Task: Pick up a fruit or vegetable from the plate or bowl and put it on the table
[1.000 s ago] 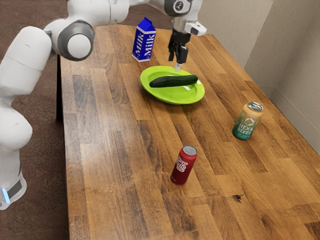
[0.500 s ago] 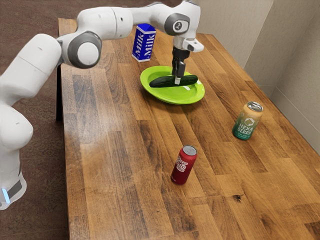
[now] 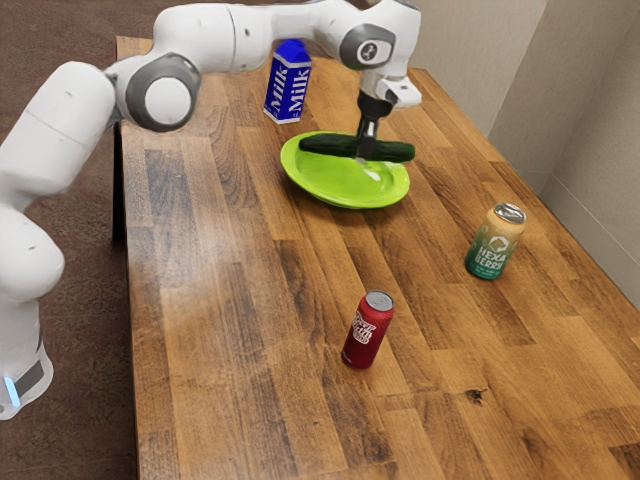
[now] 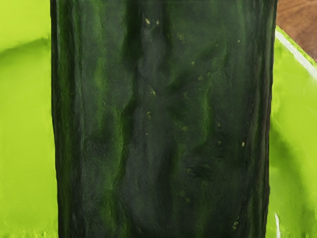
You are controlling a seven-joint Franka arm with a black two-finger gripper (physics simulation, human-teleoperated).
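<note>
A broad stretch of wooden table (image 3: 230,300) between the green plate (image 3: 340,192) and the upright red can (image 3: 366,335) gives a gripper room to pass. A tall blue milk carton (image 3: 289,92) blocks the way close beside the plate; a gold-and-green can (image 3: 492,246) stands toward the exterior view's right.

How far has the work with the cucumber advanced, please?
The grasp looks done: the end effector is closed on the cucumber. The lift is in hand: the cucumber appears raised above the plate, and in the exterior view one end reaches past the rim. What is left is to carry it clear, lower it onto the table and release it.
</note>
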